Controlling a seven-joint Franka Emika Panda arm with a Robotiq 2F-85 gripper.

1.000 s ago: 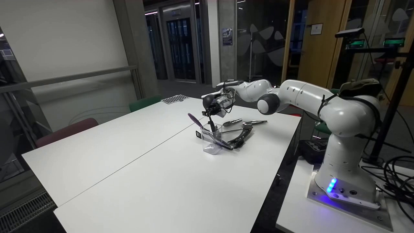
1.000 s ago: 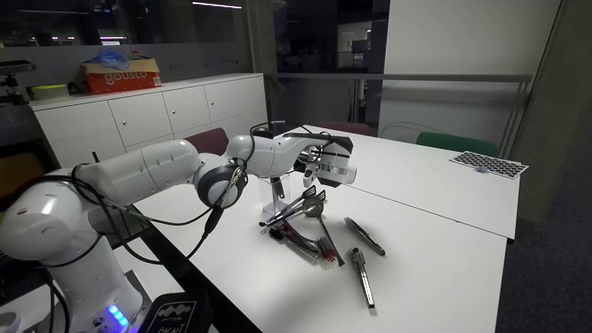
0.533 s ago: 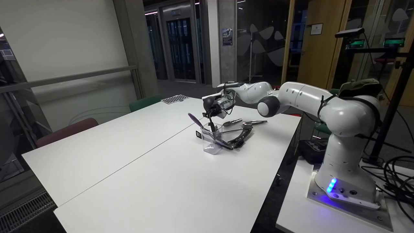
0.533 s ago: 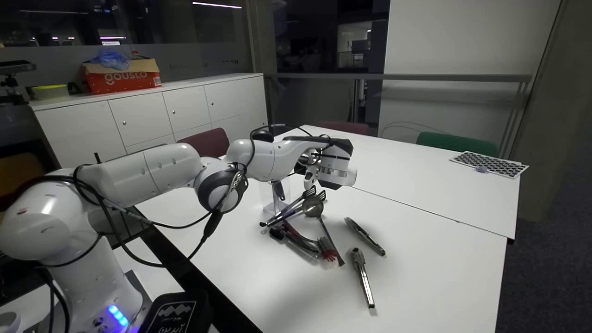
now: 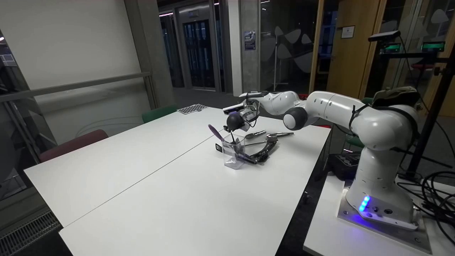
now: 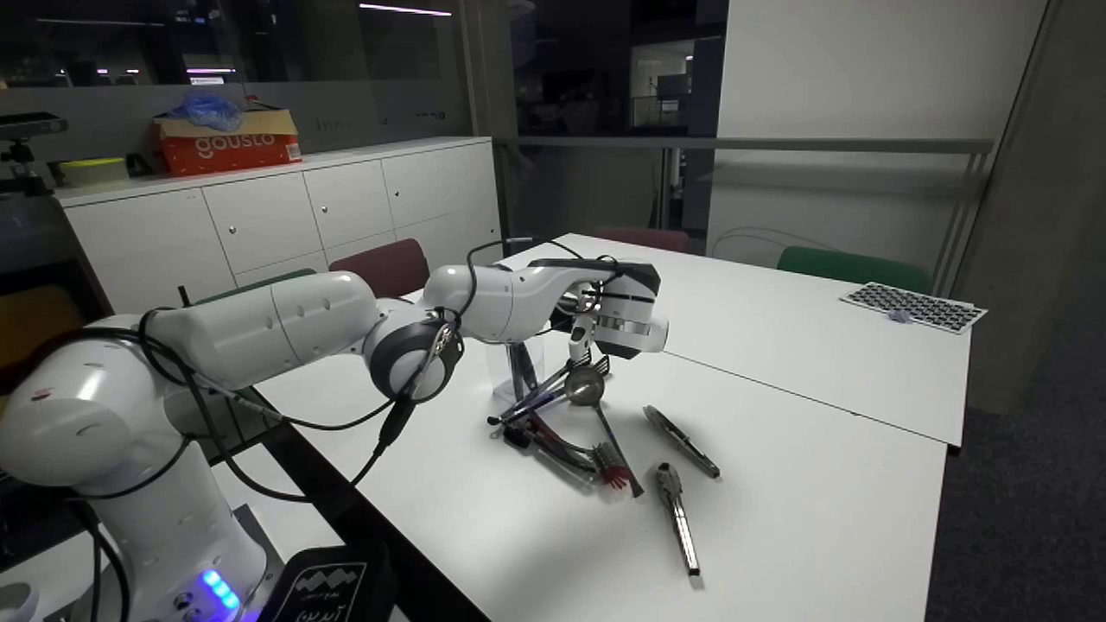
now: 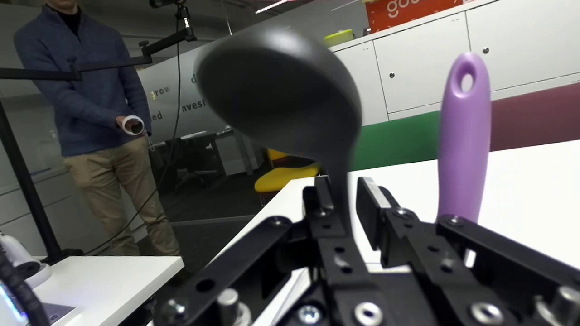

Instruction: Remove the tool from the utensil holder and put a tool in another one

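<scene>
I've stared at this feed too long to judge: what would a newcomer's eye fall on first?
Most likely the dark ladle-like utensil, large in the middle of the wrist view, its neck between the parted jaws of the tool. Right of it in that picture stands the bright purple handle. In both exterior views, the white arm stretches over the table.

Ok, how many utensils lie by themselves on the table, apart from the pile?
2: in an exterior view, the nearer utensil and the farther utensil, both picture-right of the red bristles. The arm may hide others.
</scene>
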